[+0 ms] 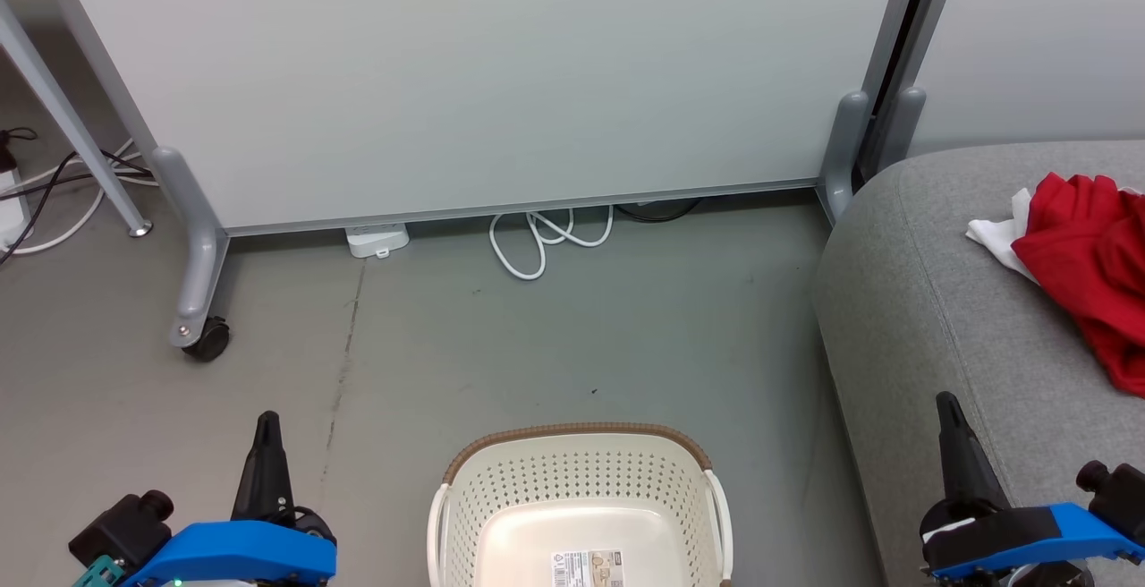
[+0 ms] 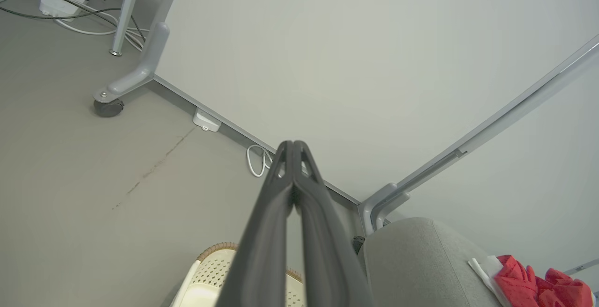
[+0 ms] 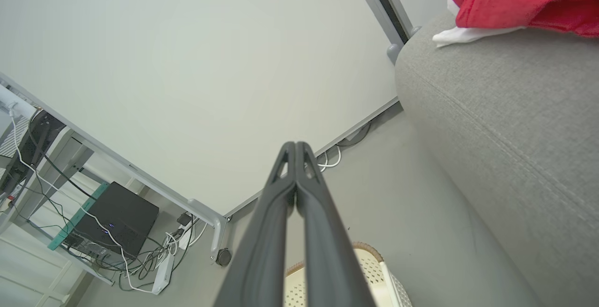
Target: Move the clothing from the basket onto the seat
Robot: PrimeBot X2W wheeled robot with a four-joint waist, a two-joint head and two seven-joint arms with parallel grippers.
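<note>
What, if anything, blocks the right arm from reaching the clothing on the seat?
Probably nothing, so likely yes. The right gripper, fingers shut, is by the edge of the seat, and only bare cushion lies between it and the clothing.

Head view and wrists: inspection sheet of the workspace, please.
Surface: grey floor, a crack line left of centre.
Job's things: basket on the floor, no garment in the part shown, paper label inside; red clothing lying on the grey seat.
Clutter: nothing seen.
Grippers: left gripper and right gripper shut, holding nothing, either side of the basket.
Cables: white cable looped under the partition; more cables far left.
Surroundings: partition on a caster; small white box at its foot.
</note>
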